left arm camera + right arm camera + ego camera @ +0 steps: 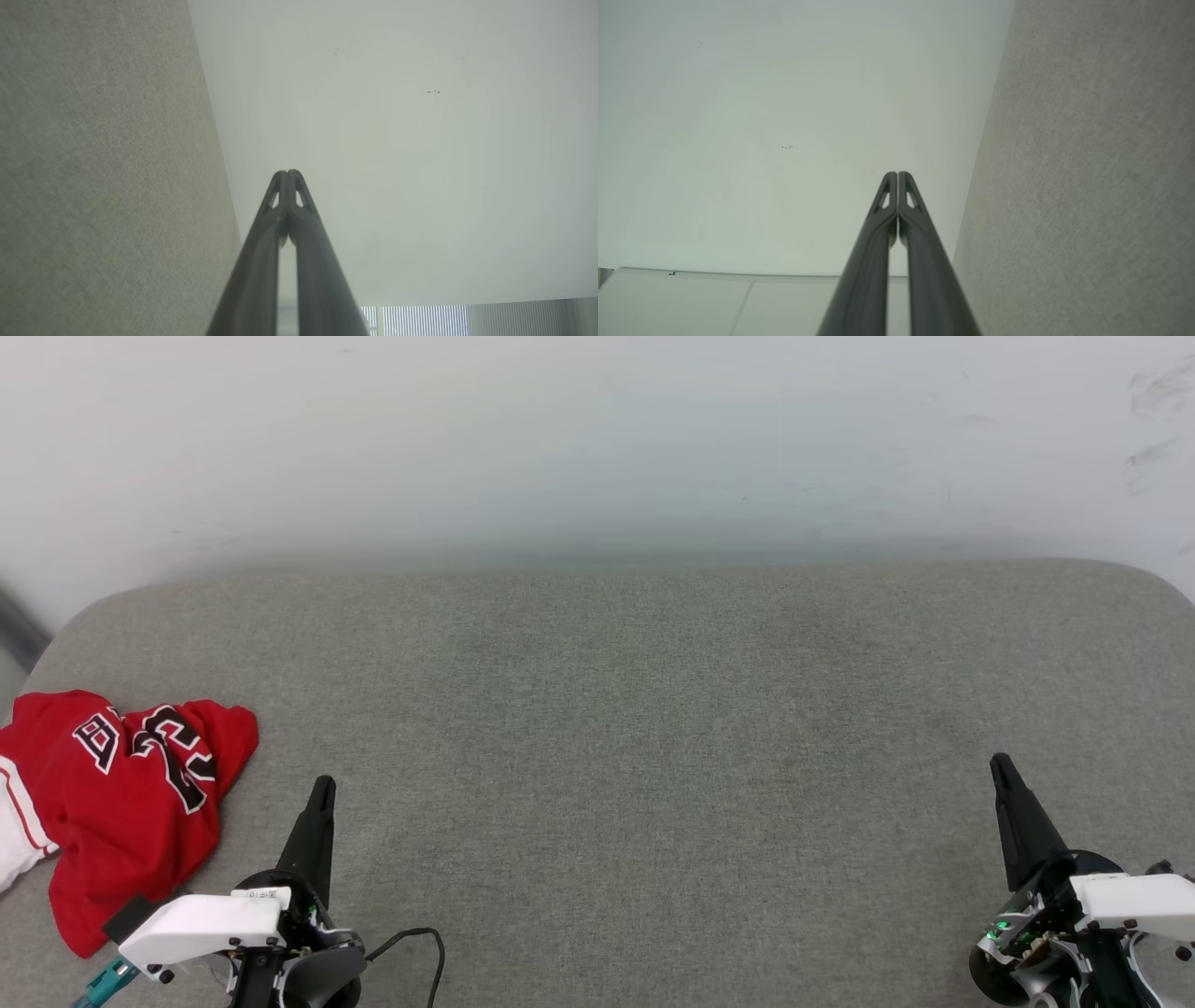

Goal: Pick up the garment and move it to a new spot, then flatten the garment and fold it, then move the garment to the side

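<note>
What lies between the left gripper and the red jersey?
Bare grey fabric surface, by the head view; the left gripper stands apart from the crumpled red jersey, jaws shut.

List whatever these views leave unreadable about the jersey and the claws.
- Jersey, head view: left side cut off by the picture's left edge; crumpled folds hide most lettering.
- Left claw, right claw, head view: arms cut off by the bottom edge; height above the grey fabric surface unclear.
</note>
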You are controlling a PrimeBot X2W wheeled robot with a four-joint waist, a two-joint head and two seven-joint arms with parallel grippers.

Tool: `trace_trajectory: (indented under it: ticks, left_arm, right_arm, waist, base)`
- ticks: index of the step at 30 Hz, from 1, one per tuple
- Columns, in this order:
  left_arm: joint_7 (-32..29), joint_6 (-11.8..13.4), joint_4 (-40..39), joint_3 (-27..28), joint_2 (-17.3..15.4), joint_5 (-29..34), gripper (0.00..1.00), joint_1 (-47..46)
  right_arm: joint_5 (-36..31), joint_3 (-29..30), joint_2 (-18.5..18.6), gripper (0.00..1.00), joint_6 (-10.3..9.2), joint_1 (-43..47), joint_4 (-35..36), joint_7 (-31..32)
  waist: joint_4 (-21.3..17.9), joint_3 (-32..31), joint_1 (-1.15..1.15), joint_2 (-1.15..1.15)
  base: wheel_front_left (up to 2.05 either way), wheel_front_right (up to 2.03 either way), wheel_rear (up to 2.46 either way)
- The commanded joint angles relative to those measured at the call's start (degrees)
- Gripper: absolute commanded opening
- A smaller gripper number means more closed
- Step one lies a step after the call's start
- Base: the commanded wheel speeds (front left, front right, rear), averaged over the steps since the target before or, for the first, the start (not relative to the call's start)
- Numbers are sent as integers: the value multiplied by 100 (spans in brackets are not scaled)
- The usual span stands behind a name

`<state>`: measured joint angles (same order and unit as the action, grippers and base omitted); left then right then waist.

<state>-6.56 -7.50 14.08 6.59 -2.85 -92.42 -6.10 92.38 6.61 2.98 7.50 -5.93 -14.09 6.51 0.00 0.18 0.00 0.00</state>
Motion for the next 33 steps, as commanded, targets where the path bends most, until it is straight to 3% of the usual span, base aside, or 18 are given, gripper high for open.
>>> trace_trajectory:
  ticks: [1,14,15,27,33]
  left_arm:
    - [-12,-19,-4,12,10,2,0,-29]
    - [-11,-19,-4,12,10,2,0,-29]
    - [3,0,20,-7,1,0,100,6]
    - [330,1,-156,-441,2,73,100,-89]
    - [488,0,-344,-586,2,435,100,-137]
  right_arm:
    - [5,-6,-25,0,-2,-62,-4,4]
    - [6,-6,-25,0,-2,-62,-4,4]
    - [-1,0,0,100,0,10,-16,-1]
    - [-26,-95,1,100,0,106,253,-273]
    - [-310,-207,84,100,0,145,424,-458]
  waist:
    - [0,0,0,0]
    - [0,0,0,0]
    - [0,0,0,0]
    - [5,10,0,0]
    - [18,13,0,0]
  base:
    - [0,0,0]
    - [0,0,0]
    - [0,0,0]
    - [0,0,0]
    - [0,0,0]
